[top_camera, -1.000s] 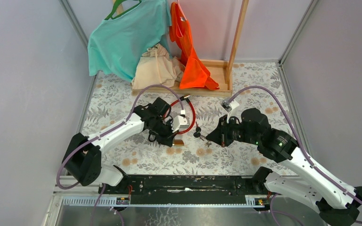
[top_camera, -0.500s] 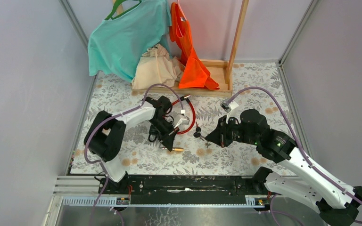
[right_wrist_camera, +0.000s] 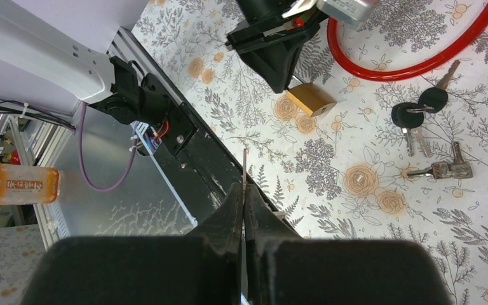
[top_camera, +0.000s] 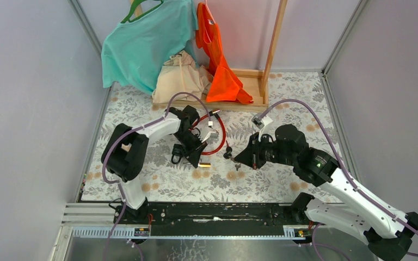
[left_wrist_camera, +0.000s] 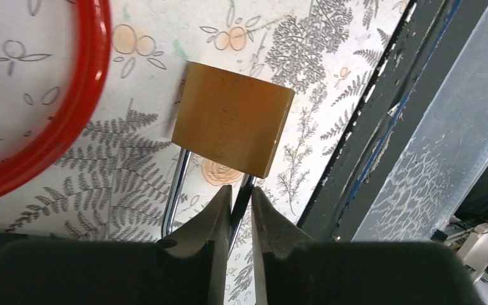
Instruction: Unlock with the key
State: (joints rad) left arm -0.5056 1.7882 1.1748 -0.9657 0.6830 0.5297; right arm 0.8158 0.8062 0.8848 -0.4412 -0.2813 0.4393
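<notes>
A brass padlock (left_wrist_camera: pixel 232 127) lies on the floral cloth with its silver shackle (left_wrist_camera: pixel 176 184) pointing at my left gripper (left_wrist_camera: pixel 241 190). The left jaws stand slightly apart around one shackle leg, with a sliver of gap beside it. From above, the padlock (top_camera: pixel 204 164) sits just off the left gripper (top_camera: pixel 196 159). My right gripper (right_wrist_camera: pixel 244 189) is shut on a key (right_wrist_camera: pixel 244 168), whose thin blade sticks out edge-on from the fingertips. It hovers to the right of the padlock (right_wrist_camera: pixel 311 99), apart from it.
Two black-headed keys (right_wrist_camera: pixel 419 108) and silver keys (right_wrist_camera: pixel 445 169) lie loose on the cloth between the arms. A red cable loop (top_camera: pixel 216 137) lies behind the padlock. A wooden rack (top_camera: pixel 272 49) with clothes stands at the back. The black rail (top_camera: pixel 212 212) runs along the near edge.
The left arm has lowered its gripper slightly, and its jaws have parted a little on the shackle. The padlock has shifted slightly on the cloth. The right gripper has barely moved.
</notes>
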